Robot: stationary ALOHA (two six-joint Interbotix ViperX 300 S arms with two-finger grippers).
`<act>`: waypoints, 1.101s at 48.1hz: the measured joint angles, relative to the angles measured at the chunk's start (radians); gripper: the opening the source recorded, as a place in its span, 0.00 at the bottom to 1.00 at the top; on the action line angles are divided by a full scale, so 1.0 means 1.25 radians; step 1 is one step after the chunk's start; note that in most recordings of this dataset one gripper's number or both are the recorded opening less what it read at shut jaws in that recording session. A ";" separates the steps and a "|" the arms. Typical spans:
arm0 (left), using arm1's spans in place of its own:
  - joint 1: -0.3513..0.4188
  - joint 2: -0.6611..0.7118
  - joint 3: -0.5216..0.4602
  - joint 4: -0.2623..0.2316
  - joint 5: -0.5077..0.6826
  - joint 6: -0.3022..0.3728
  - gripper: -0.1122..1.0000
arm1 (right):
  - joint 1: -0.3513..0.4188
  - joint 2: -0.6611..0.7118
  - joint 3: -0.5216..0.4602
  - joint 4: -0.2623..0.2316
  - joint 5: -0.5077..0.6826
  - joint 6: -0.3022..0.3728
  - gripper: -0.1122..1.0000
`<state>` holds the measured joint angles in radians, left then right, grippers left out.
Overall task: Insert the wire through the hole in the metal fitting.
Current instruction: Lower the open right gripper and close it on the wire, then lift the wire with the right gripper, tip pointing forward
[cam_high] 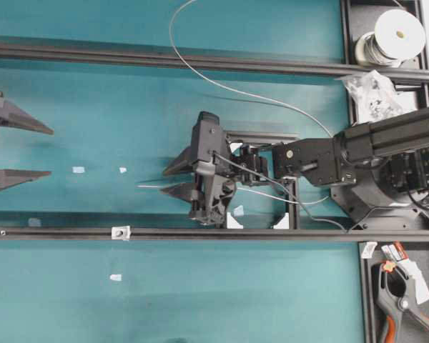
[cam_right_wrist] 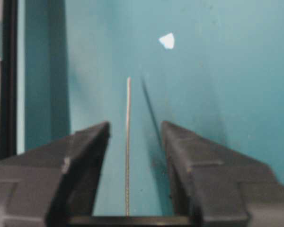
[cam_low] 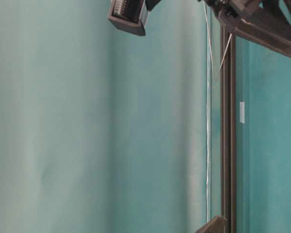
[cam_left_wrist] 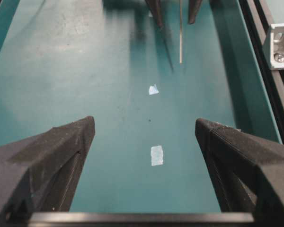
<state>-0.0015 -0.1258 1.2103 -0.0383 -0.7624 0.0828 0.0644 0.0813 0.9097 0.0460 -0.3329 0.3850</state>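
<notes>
R black gripper [cam_right_wrist: 132,137]: jaws part-open, straddling thin silver-grey wire [cam_right_wrist: 128,142], no pinch seen | L gripper [cam_left_wrist: 144,142]: wide, empty | small shiny bracket fitting [cam_high: 120,232] on black rail [cam_high: 272,234], well apart | tip: clamp w/ straight end protruding, aim at hole.

Silver wire [cam_right_wrist: 128,142], teal table [cam_high: 200,300]

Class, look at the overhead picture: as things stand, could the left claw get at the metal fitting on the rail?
Probably yes: the left claw stands open, and only bare mat lies between it and the metal fitting.
</notes>
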 measured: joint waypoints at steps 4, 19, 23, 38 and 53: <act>0.001 0.000 0.000 0.000 0.001 0.000 0.79 | 0.000 0.001 0.000 0.000 0.000 -0.001 0.51; 0.000 0.000 0.000 0.000 0.000 0.000 0.79 | 0.000 0.001 -0.005 -0.001 0.026 0.000 0.47; 0.000 0.000 0.000 0.001 0.001 0.000 0.79 | 0.002 0.001 -0.007 -0.002 0.037 0.000 0.35; 0.004 0.000 0.000 0.000 0.001 0.000 0.79 | 0.000 0.002 -0.007 -0.020 0.042 0.000 0.10; 0.004 0.000 0.000 0.001 0.000 0.000 0.79 | 0.002 -0.007 -0.002 -0.022 0.017 -0.007 0.10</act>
<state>0.0031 -0.1258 1.2103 -0.0368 -0.7624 0.0828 0.0675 0.0721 0.9066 0.0184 -0.3114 0.3758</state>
